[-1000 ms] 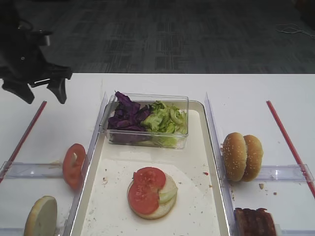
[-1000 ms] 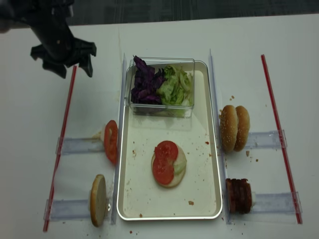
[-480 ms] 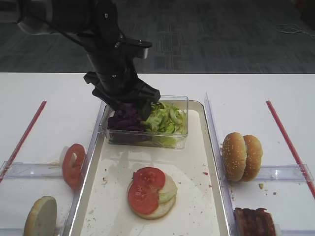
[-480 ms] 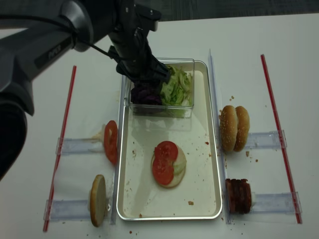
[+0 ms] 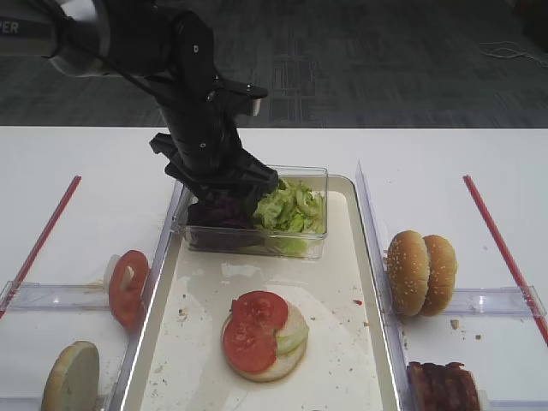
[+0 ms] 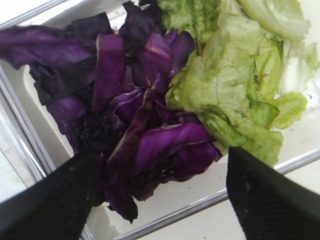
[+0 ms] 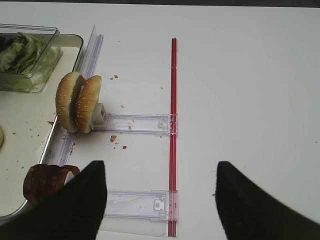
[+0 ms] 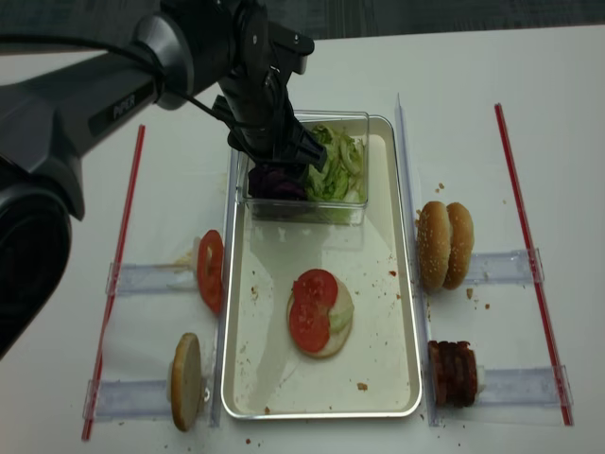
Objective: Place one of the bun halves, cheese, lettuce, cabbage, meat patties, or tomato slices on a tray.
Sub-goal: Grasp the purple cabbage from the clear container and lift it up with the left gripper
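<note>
My left gripper (image 6: 160, 172) is just above the clear tub (image 5: 257, 244), open, its two black fingers over the dark purple cabbage (image 6: 125, 100). Light green lettuce (image 6: 230, 90) lies right beside it. The tub stands at the far end of the cream tray (image 5: 342, 282). On the tray lies a bun half topped with lettuce and two tomato slices (image 5: 255, 332). My right gripper (image 7: 160, 167) hangs open over bare table, holding nothing. Two bun halves (image 7: 78, 102) stand on edge right of the tray, with meat patties (image 7: 45, 182) nearer the front.
A tomato slice (image 5: 127, 287) and a bun half (image 5: 73, 378) stand on edge in clear rails left of the tray. Red strips (image 5: 497, 240) run along both table sides. A clear rail (image 7: 140, 205) lies under my right gripper. Crumbs dot the tray.
My left arm has swung from the far left of the table to the tub and dropped its open jaws down around the purple cabbage. Nothing else has moved.
</note>
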Robot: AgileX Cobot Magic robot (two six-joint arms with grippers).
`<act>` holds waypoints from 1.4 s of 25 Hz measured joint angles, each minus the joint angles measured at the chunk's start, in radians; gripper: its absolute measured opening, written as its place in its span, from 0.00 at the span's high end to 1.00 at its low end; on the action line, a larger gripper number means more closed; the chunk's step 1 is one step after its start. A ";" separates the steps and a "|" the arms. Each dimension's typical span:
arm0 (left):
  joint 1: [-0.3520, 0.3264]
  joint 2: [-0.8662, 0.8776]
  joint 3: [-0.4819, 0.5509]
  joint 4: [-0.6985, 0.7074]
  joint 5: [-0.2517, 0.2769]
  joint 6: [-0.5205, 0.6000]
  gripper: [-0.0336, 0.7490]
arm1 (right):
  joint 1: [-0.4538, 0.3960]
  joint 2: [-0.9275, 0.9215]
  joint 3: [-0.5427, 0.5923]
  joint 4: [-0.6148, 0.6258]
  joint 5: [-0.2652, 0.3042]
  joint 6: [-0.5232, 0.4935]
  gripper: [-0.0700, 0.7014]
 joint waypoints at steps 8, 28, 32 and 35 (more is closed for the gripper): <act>0.009 0.040 0.000 0.022 -0.018 -0.002 0.35 | 0.000 0.000 0.000 0.000 0.000 0.000 0.25; 0.017 0.080 0.000 0.057 -0.041 -0.005 0.88 | 0.000 0.000 0.000 0.000 0.000 0.000 0.25; 0.017 0.080 0.000 0.057 -0.041 -0.013 0.93 | 0.000 0.000 0.000 0.000 0.000 0.000 0.25; 0.017 0.080 0.000 0.057 -0.041 -0.018 0.93 | 0.000 0.000 0.000 0.000 0.000 0.000 0.25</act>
